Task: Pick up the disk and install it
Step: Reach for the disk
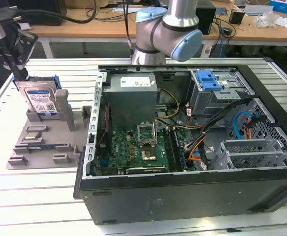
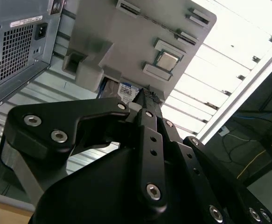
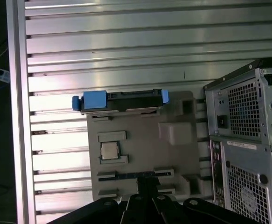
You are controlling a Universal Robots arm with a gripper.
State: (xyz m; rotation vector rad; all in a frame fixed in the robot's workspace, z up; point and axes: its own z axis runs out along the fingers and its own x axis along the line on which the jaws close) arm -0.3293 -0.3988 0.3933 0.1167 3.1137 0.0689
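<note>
**Slatted aluminium table (image 1: 45, 196) laid out, nothing yet lifted**

Its front rail runs closest to the exterior camera, at six o'clock, and it carries everything else. From the centre out to three o'clock a black tower computer case (image 1: 182, 196) lies on its side with the panel off, probably so that its bays can be reached from above. Inside it, a grey metal drive cage (image 1: 217, 96) with a blue plastic latch (image 1: 207, 78) sits at one o'clock, and a grey power-supply box (image 1: 132, 91) at twelve. Behind the case, also at twelve o'clock, rises the silver-and-pale-blue robot arm (image 1: 173, 29).

At nine o'clock, just beside the case, lies a flat grey plastic parts tray (image 1: 40, 142). The disk (image 1: 42, 101), a silver-grey rectangular hard drive with a blue-and-white label and blue plastic side rails, stands on edge in a holder at the tray's far end (ten o'clock in the exterior view), leaning slightly back. Stood this way, its upper edge and rails are free, which I judge suits a grasp from above. It has not been lifted.

The black two-finger gripper (image 2: 147, 99) hangs over the tray, at about eleven o'clock from the disk in the exterior view, apart from it and pointing down. In both wrist views its jaws look drawn together with nothing between them. A small square silver processor chip (image 3: 109, 150) rests in a recess of the tray.
</note>
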